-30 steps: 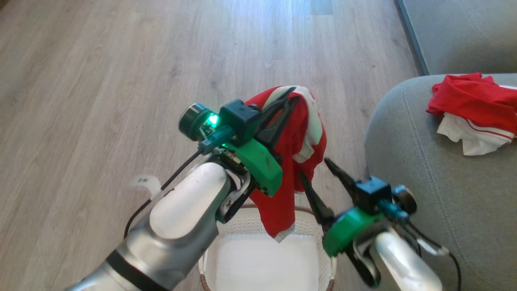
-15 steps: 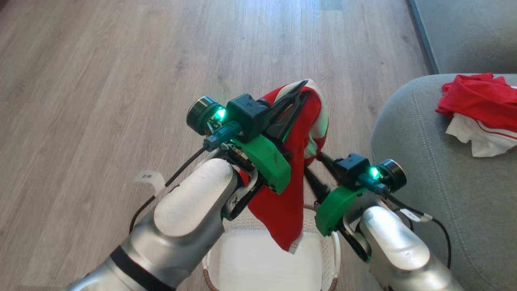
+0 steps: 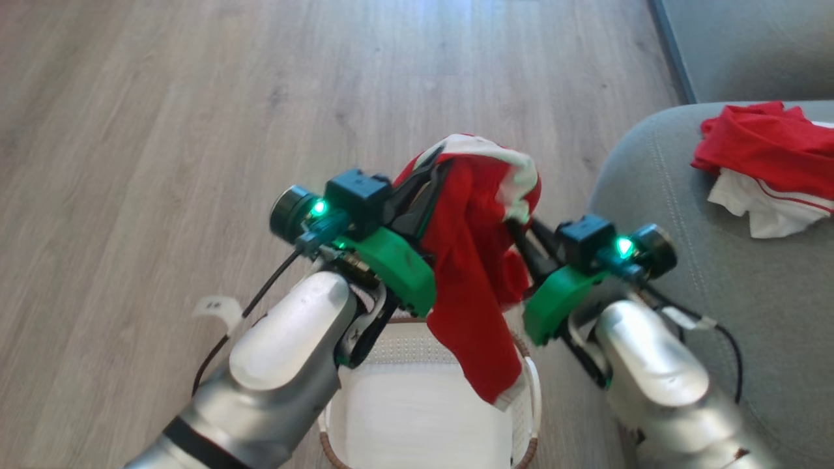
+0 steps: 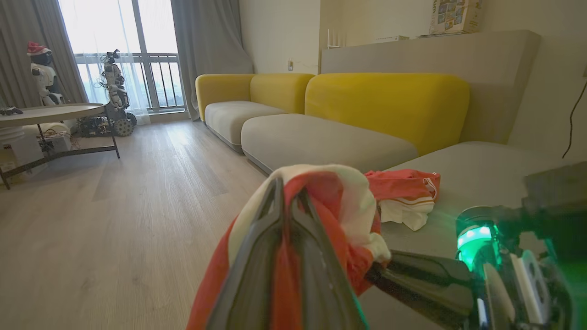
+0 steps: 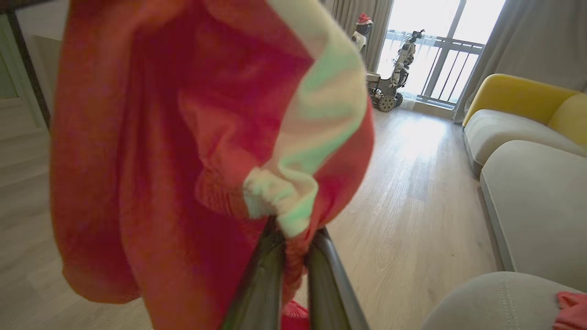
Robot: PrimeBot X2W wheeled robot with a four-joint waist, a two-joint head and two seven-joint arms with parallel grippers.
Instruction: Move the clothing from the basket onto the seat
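A red garment with white trim [image 3: 472, 260] hangs above the white basket [image 3: 531, 391], its lower end dangling over the basket's right rim. My left gripper [image 3: 435, 174] is shut on the garment's top, with fabric pinched between its dark fingers [image 4: 275, 215]. My right gripper [image 3: 516, 229] is shut on a bunched fold at the garment's right side, and red cloth shows squeezed between its tips [image 5: 293, 231]. A second piece of red and white clothing [image 3: 762, 153] lies crumpled on the grey seat [image 3: 651, 215] to the right.
Pale wooden floor [image 3: 195, 130] lies left of and beyond the basket. In the left wrist view, more grey seats with yellow backs [image 4: 385, 98] line the wall, and a round table [image 4: 50, 112] stands far left by the window.
My right gripper moved up and left to the hanging garment and shut on it. The left gripper kept its hold. The head view shifted slightly.
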